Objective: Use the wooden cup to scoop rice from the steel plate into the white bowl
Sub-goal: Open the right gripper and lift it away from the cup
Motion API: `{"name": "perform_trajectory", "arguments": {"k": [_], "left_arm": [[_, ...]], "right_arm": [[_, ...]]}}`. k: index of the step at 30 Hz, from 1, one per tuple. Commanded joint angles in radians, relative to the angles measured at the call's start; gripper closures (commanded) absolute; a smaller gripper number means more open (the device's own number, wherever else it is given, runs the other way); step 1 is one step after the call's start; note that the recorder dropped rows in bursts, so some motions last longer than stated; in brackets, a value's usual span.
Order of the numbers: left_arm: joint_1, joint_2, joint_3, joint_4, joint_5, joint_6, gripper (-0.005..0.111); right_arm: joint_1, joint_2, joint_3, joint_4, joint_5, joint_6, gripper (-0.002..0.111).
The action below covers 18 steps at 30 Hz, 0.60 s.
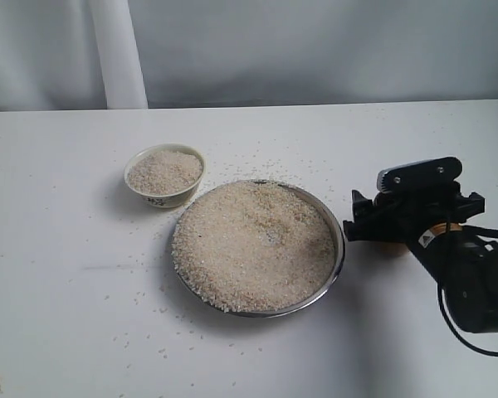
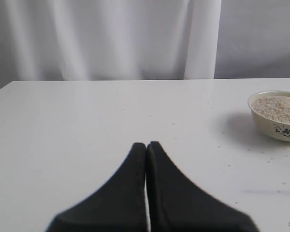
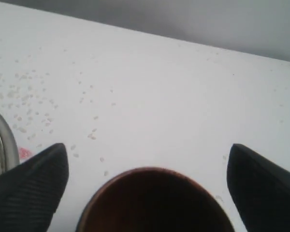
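Observation:
The steel plate (image 1: 341,242) lies mid-table, heaped with rice (image 1: 253,245). Behind it to the left stands the white bowl (image 1: 163,199), filled with rice (image 1: 164,172); it also shows in the left wrist view as the white bowl (image 2: 280,130). The wooden cup (image 3: 154,203) stands upright and looks empty on the table right of the plate. My right gripper (image 3: 147,147) is open, straddling the cup with a gap on each side. In the exterior view the right gripper (image 1: 398,222) covers most of the cup. My left gripper (image 2: 146,144) is shut on nothing, raised over bare table left of the bowl.
Loose grains (image 1: 257,166) are scattered on the white table around the plate and bowl. The steel plate's rim (image 3: 2,140) lies close to one right finger (image 3: 34,183). A white curtain and a post (image 1: 116,50) stand behind the table.

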Motion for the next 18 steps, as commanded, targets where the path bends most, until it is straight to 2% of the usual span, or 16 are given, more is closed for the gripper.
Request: {"name": "perform_trajectory", "arguments": {"k": [1,10,12,18], "left_arm": [[-0.003,-0.003,0.002,0.0,-0.006,-0.004,0.107],[-0.003,-0.003,0.002,0.0,-0.006,-0.004,0.107],[-0.003,-0.003,0.002,0.0,-0.006,-0.004,0.107],[-0.003,-0.003,0.002,0.0,-0.006,-0.004,0.107]], "right_arm": [[-0.005,-0.092,0.002,0.0,0.043,-0.011,0.027],[-0.005,-0.375,0.002,-0.005,0.215,-0.022,0.03],[-0.005,-0.445,0.002,-0.01,0.271,-0.022,0.037],[-0.005,-0.674,0.002,-0.03,0.5,-0.022,0.076]]}}
